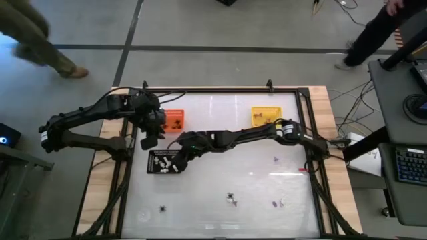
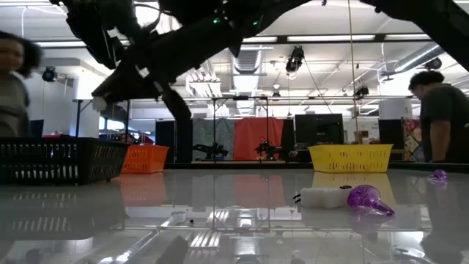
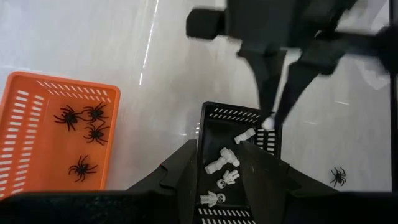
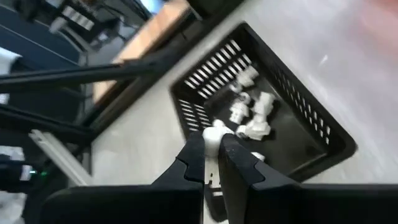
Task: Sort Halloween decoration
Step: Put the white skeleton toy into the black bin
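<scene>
Nearest the low camera lay a small purple plastic trinket [image 2: 368, 199] touching a white one [image 2: 321, 196], on the near right of the glossy white table [image 1: 247, 133], not yet sorted. At the far left the orange slotted plastic tray [image 1: 175, 120] held black spider trinkets [image 3: 85, 134]. The left gripper [image 1: 149, 140] hung beside that tray with its fingers spread and empty, probably waiting. Right of it, the right gripper [image 4: 212, 152] reached across over the black slotted plastic tray [image 1: 166, 162] with its fingers pressed together on a small white trinket [image 4: 214, 132], evidently to drop it among the white skeleton-like pieces [image 3: 224, 168] there. Too little of the pinched trinket showed to tell its long axis. The yellow tray [image 1: 266, 115] sat far right.
</scene>
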